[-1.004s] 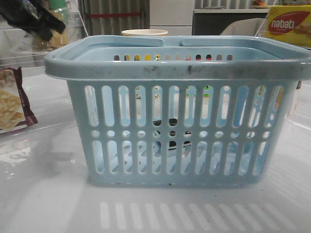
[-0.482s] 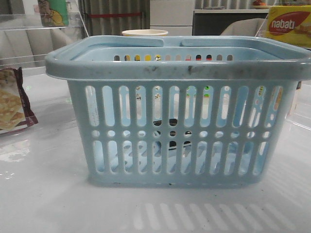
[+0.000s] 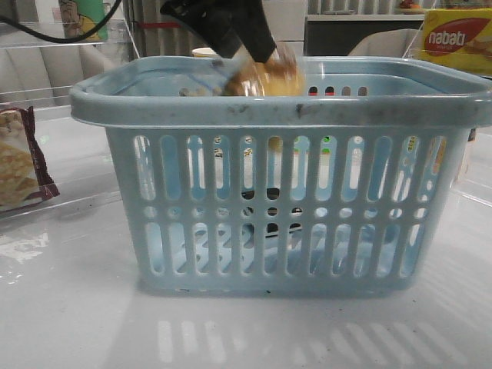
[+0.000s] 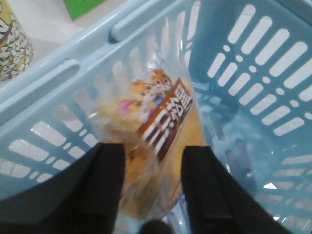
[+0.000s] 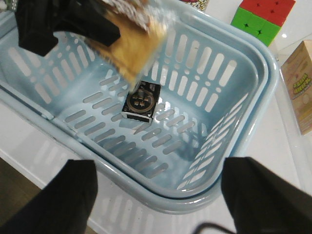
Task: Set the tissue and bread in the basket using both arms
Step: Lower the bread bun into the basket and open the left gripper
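Observation:
The pale blue basket (image 3: 292, 115) stands in the middle of the table. My left gripper (image 3: 257, 58) is over its open top, shut on the bread (image 3: 269, 77), a clear packet of golden-brown bread. In the left wrist view the bread (image 4: 165, 122) hangs between my fingers (image 4: 109, 185) above the inside of the basket (image 4: 253, 97). The right wrist view shows the bread (image 5: 131, 48) above the basket (image 5: 229, 87), and a small dark square packet (image 5: 141, 103) on the basket floor. My right gripper (image 5: 156, 204) is wide open and empty above the basket's rim. I see no certain tissue.
A maroon-edged cracker packet (image 3: 17, 165) lies at the left and a yellow nabati box (image 3: 457, 38) stands at the back right. A popcorn-print cup (image 4: 12, 46), a red and green cube (image 5: 263, 17) and a tan box (image 5: 301, 83) stand beside the basket.
My left arm was at the far upper left a second ago, then out of view. It has now come in over the basket with the bread.

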